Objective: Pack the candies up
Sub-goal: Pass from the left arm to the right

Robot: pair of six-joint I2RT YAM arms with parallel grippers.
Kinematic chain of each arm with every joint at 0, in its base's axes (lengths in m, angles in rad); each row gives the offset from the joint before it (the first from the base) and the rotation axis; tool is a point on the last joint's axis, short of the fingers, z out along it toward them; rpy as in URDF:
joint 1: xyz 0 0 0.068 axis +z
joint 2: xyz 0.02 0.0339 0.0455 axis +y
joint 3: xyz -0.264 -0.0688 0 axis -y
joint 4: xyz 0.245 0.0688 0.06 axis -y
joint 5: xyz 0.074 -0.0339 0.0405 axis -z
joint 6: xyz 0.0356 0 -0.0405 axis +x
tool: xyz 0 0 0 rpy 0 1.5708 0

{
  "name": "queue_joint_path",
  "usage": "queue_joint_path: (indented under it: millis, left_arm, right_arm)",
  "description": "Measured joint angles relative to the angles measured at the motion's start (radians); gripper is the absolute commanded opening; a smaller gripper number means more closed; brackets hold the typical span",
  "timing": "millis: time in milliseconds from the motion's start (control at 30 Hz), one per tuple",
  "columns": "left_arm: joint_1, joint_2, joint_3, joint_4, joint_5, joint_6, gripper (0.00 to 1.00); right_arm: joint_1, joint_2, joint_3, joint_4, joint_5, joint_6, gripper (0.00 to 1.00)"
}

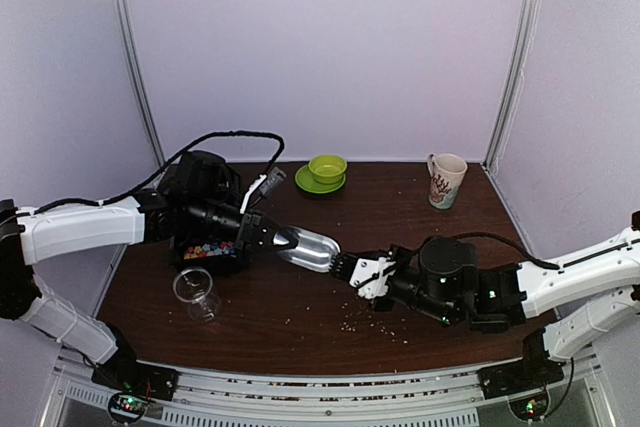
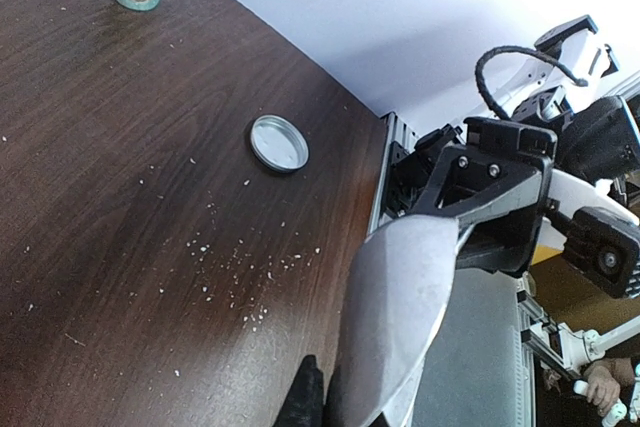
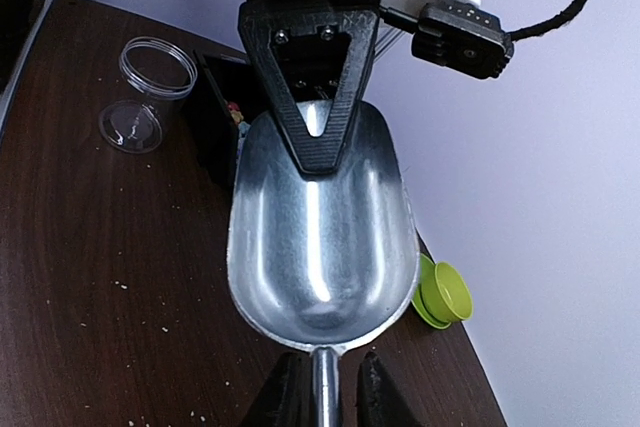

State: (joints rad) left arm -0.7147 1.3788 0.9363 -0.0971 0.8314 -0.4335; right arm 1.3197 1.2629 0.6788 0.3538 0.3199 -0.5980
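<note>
Scoop (image 3: 320, 237) clenched in left fingers (image 3: 320, 97); right fingers (image 3: 288, 394) unclear; lid (image 2: 278, 142) only in left-wrist view

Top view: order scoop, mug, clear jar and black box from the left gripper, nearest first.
1. Scoop, held by the left gripper.
2. Black box, just to its left.
3. Clear jar, front left.
4. Mug, back right.

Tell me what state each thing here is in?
Scoop: empty, in midair.
Left gripper: shut on scoop.
Right gripper: around scoop handle, grip unclear.
Jar: open, empty.
Lid: off, lying flat.
Box: holds candies.
Mug: upright.
Cup: upright on saucer.
</note>
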Motion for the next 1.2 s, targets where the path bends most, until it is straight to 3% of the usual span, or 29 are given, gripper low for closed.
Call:
queue_joint_path:
  millis: [800, 1200]
  left_arm:
    - [-0.003, 0.016, 0.000, 0.032, 0.005, -0.016, 0.00]
    - [-0.003, 0.020, 0.000, 0.036, 0.007, -0.018, 0.00]
  right_arm:
    - [0.020, -0.016, 0.002, -0.010, 0.017, -0.030, 0.14]
    - [0.022, -0.017, -0.001, -0.008, 0.018, -0.050, 0.00]
